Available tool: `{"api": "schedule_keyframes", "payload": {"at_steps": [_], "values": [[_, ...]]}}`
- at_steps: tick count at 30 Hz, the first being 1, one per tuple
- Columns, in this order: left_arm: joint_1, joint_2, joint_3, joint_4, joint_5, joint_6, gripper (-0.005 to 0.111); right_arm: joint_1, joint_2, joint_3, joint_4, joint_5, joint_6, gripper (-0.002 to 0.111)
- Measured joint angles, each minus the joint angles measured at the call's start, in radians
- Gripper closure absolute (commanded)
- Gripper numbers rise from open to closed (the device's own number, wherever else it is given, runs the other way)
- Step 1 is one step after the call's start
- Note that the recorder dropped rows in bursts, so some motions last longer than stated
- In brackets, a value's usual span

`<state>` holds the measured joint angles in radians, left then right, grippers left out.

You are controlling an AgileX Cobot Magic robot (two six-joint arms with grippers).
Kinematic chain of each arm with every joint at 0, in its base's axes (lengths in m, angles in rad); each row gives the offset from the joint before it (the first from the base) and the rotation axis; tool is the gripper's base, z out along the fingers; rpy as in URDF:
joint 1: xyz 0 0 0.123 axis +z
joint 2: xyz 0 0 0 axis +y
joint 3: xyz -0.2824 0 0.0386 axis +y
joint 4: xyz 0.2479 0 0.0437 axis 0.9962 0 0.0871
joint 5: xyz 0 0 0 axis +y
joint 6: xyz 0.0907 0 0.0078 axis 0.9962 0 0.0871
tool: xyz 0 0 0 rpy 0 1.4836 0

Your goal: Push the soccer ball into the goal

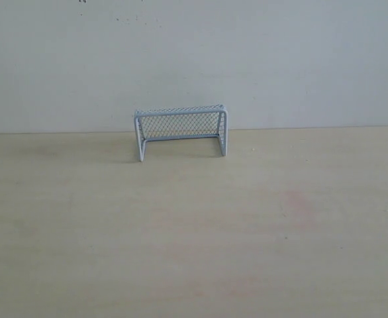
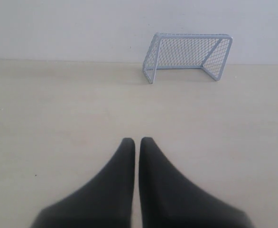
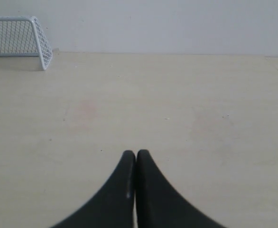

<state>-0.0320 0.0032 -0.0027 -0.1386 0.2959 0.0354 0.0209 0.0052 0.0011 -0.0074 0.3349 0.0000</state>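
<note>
The goal (image 1: pixel 181 132), pale blue-white frame with grey mesh, stands at the back of the table against the wall, its mouth facing the front. It also shows in the left wrist view as the goal (image 2: pixel 189 56) and, partly cut off, in the right wrist view as the goal (image 3: pixel 20 40). The soccer ball is out of view in every frame. My left gripper (image 2: pixel 137 141) is shut, holding nothing, well short of the goal. My right gripper (image 3: pixel 135 153) is shut and empty, off to the goal's side. Neither gripper appears in the exterior view.
A pale wooden table (image 1: pixel 194 232) spans the scene, ending at a plain white wall (image 1: pixel 194 59) right behind the goal. Faint reddish stains mark the tabletop (image 3: pixel 84 109).
</note>
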Motion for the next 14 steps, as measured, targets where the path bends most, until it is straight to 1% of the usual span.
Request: {"api": "schedule_keyframes", "payload": {"at_steps": [14], "values": [[0.000, 0.000, 0.000, 0.000, 0.000, 0.000, 0.102, 0.000, 0.000, 0.000, 0.017, -0.002, 0.000, 0.108]]}}
